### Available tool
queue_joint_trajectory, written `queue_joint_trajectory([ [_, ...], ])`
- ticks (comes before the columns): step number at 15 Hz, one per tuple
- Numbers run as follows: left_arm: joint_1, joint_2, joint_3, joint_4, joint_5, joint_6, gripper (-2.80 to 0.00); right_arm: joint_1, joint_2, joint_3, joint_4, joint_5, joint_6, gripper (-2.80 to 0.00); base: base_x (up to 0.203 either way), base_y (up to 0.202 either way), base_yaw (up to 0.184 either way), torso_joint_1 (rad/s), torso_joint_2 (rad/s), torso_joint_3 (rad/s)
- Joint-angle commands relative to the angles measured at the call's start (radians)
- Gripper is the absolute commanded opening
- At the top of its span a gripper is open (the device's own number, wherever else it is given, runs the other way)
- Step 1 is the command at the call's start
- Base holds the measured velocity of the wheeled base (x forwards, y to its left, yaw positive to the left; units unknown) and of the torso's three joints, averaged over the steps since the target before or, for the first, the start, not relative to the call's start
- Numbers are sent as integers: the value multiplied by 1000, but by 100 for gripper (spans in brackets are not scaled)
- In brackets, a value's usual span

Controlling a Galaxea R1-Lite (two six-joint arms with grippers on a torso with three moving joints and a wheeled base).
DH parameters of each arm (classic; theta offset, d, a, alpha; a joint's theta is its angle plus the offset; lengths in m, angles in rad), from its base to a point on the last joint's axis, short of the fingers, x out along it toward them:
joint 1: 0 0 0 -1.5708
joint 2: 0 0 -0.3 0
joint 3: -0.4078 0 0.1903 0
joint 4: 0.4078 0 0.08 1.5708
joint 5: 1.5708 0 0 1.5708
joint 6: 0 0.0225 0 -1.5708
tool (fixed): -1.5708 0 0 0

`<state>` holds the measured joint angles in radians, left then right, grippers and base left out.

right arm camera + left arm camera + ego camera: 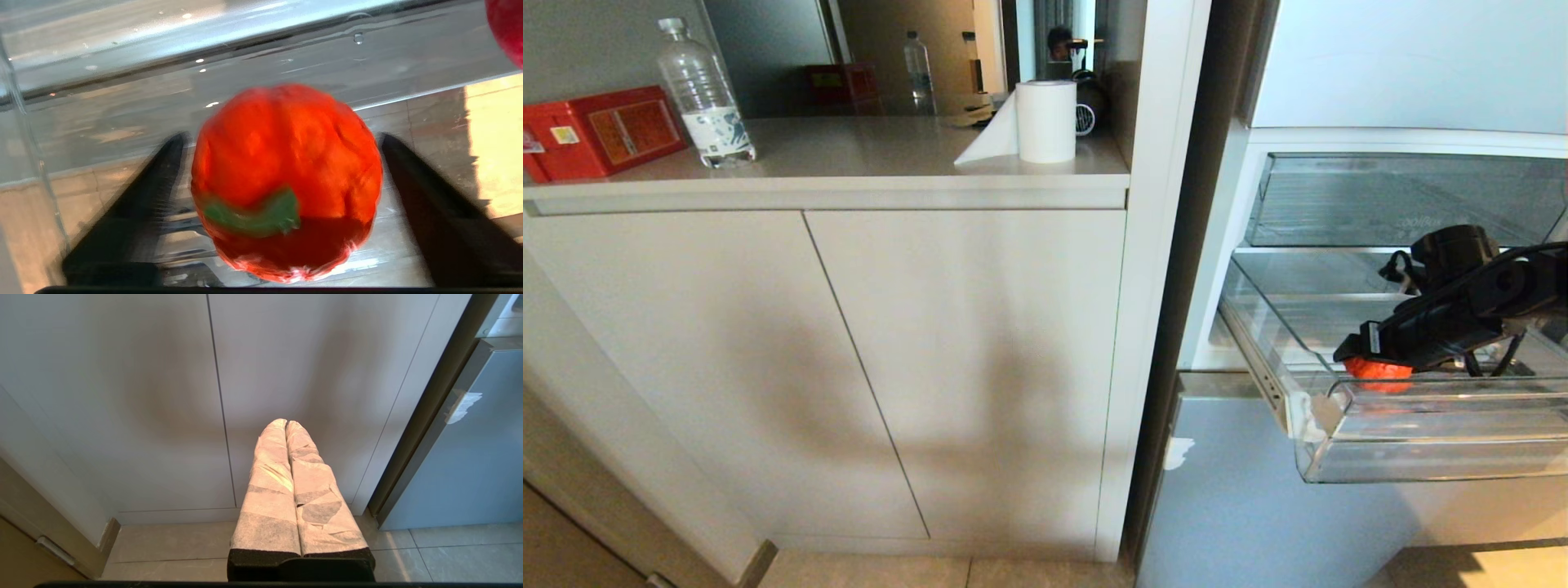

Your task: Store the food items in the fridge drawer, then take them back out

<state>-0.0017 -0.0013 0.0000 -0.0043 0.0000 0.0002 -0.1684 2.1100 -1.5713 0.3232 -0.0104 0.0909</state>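
The fridge drawer [1421, 445], clear plastic, stands pulled out at the right. My right gripper [1372, 361] reaches down into it. In the right wrist view the orange-red food item with a green stem [286, 179] lies on the drawer floor between the black fingers [163, 163] of the right gripper [282, 136]. A gap shows on each side, so the gripper is open around it. The edge of the glossy red food item [508, 28] shows beside it in the drawer. In the head view only a bit of orange-red [1378, 376] shows under the gripper. My left gripper [286, 422] hangs shut before the cabinet.
A shallower clear drawer [1405, 204] sits above the open one. The blue-grey lower fridge door [1241, 490] is below. Left of the fridge, a cabinet counter holds a water bottle [704, 90], a red box [600, 131] and a paper roll [1045, 121].
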Motion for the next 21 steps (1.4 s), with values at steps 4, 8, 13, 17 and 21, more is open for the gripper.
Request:
queue_joint_trajectory([
  [4, 0, 1, 2, 0, 0, 0, -280, 1, -26, 11, 3, 1, 12, -280, 0, 0, 0, 0, 0, 0],
  [8, 0, 1, 2, 0, 0, 0, -280, 16, -154, 40, 3, 5, 35, -280, 0, 0, 0, 0, 0, 0],
  [13, 0, 1, 2, 0, 0, 0, -280, 56, -457, 197, 3, 22, 38, -280, 0, 0, 0, 0, 0, 0],
  [17, 0, 1, 2, 0, 0, 0, -280, 82, -767, 356, 3, 23, 34, -280, 0, 0, 0, 0, 0, 0],
  [21, 0, 1, 2, 0, 0, 0, -280, 87, -1109, 539, 2, 39, 11, -280, 0, 0, 0, 0, 0, 0],
])
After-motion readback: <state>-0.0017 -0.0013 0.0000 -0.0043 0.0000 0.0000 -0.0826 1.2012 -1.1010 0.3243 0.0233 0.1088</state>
